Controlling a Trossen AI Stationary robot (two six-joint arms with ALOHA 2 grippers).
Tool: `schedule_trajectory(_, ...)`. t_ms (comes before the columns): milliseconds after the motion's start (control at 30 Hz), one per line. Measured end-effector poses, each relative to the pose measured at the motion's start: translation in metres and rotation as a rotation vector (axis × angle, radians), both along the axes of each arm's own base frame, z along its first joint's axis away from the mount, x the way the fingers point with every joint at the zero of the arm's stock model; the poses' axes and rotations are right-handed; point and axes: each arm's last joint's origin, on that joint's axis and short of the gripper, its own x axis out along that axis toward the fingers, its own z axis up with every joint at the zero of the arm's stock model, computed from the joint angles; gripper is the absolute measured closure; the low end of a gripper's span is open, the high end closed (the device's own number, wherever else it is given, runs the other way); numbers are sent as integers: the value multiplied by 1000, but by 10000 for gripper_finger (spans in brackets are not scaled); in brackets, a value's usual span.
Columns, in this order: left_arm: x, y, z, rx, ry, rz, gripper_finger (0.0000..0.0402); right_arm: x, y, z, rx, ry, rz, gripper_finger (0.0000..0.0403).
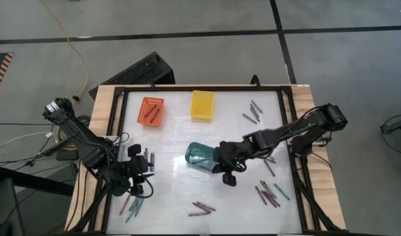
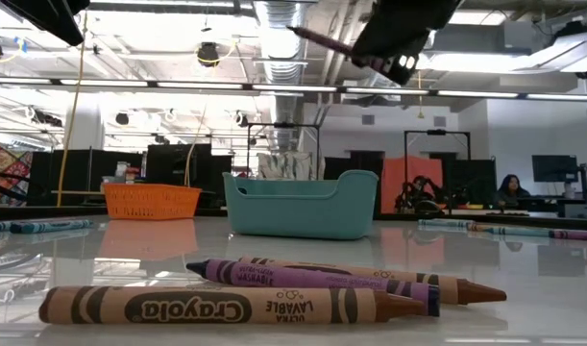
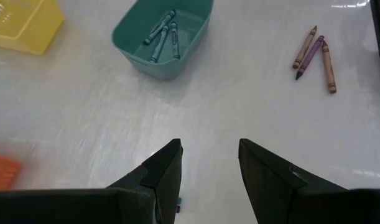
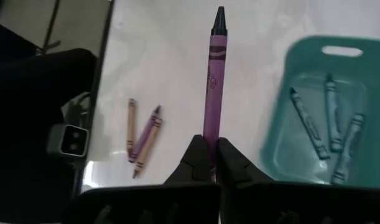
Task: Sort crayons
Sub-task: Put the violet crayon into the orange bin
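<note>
Item, near edge of the surface [image 1: 174, 190]: a small cluster of three crayons [image 1: 201, 208], two brown and one purple, is laid flat beside the low camera. A second loose group [image 1: 133, 204] is scattered at the near left, and a third [image 1: 269, 193] at the near right.

Item, left tool [image 1: 140, 172]: it is held over the left side of the surface, fingers [image 3: 165, 168] spread and empty.

Item, right tool [image 1: 226, 172]: it is raised above the middle of the surface, just beside the teal basket [image 1: 199, 156], fingers pressed together on the end of a purple crayon [image 4: 214, 81] that is pointed straight out from them.

Item, teal basket: three teal crayons [image 3: 162, 34] are contained.

Item, far side: an orange basket [image 1: 151, 111] and a yellow basket [image 1: 201, 105] are set side by side; a few more crayons [image 1: 253, 113] are left at the far right.
</note>
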Motion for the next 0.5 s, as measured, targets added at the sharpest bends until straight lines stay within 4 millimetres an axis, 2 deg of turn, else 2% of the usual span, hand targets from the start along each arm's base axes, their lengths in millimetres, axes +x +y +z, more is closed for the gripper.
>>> schedule_trajectory(333,0,0,0,1,0,1,253,-1,9,2,-5,-26,16,403)
schedule_trajectory(500,1,5,0,69,-29,57,253,4,7,8,-27,-115,40,403)
